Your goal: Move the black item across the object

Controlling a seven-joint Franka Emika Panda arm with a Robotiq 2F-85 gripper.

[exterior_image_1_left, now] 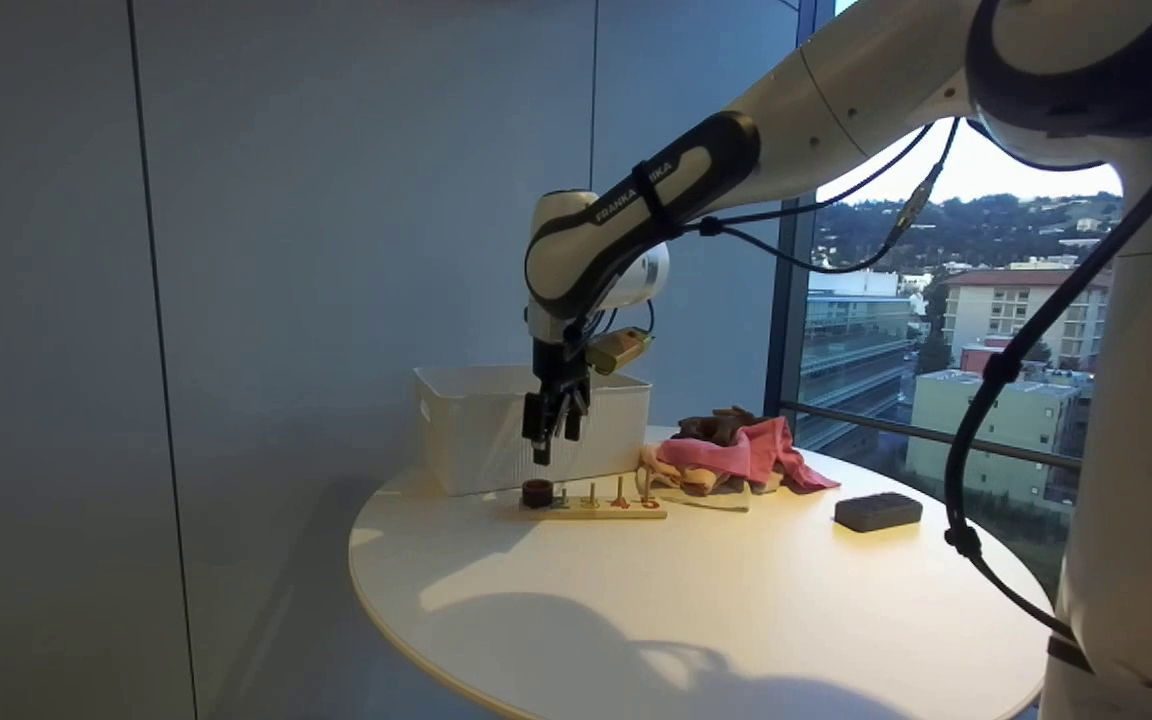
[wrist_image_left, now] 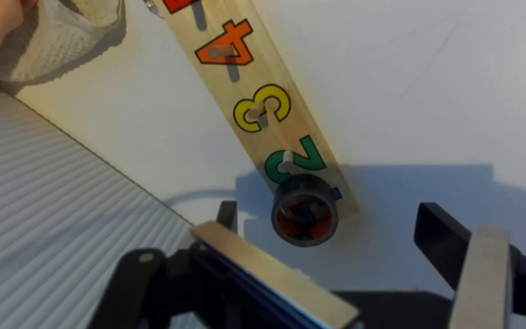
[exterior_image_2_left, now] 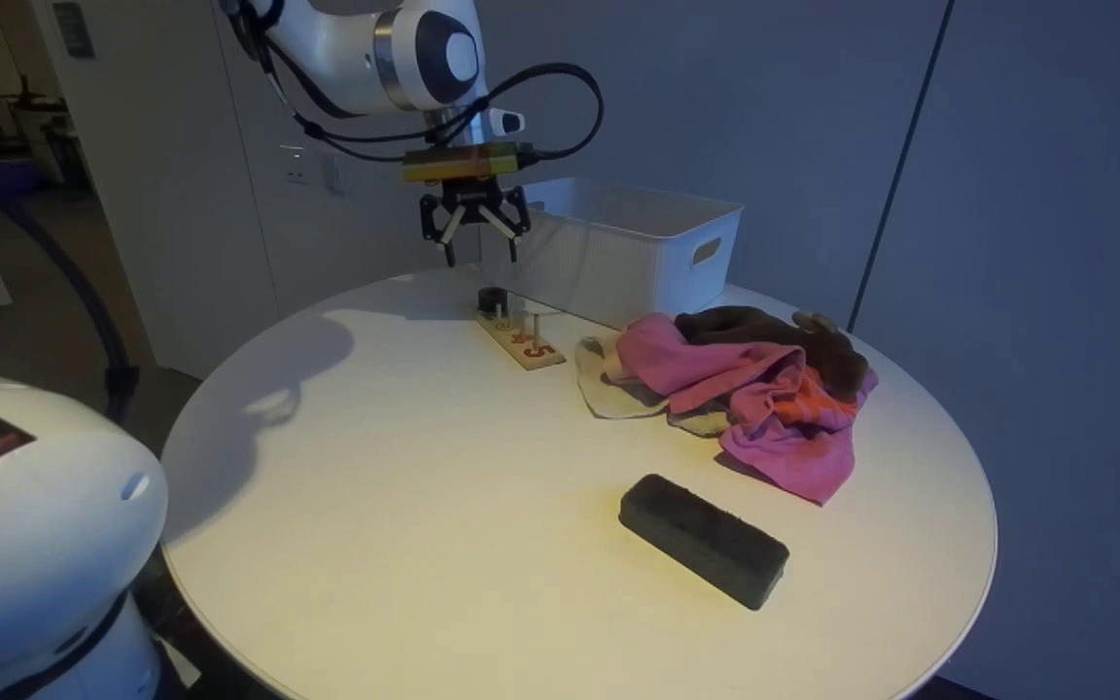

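Observation:
The black item is a small hollow black ring, seen in both exterior views (exterior_image_1_left: 537,493) (exterior_image_2_left: 492,299) and the wrist view (wrist_image_left: 300,186). It sits at one end of the object, a tan wooden strip (exterior_image_1_left: 593,514) (exterior_image_2_left: 519,346) (wrist_image_left: 286,130) with upright pegs and coloured numbers. The ring covers most of a blue mark beside the green 2; its peg is hard to make out. My gripper (exterior_image_1_left: 558,446) (exterior_image_2_left: 482,259) (wrist_image_left: 329,214) is open and empty, above the ring and apart from it. In the wrist view the ring lies between the fingers, nearer the left one.
A white ribbed box (exterior_image_1_left: 476,440) (exterior_image_2_left: 609,277) (wrist_image_left: 62,205) stands close beside the strip. A pink and brown cloth heap (exterior_image_1_left: 746,455) (exterior_image_2_left: 716,360) lies near the strip's far-numbered end. A black rectangular block (exterior_image_1_left: 878,512) (exterior_image_2_left: 704,540) lies on the round white table (exterior_image_1_left: 736,600).

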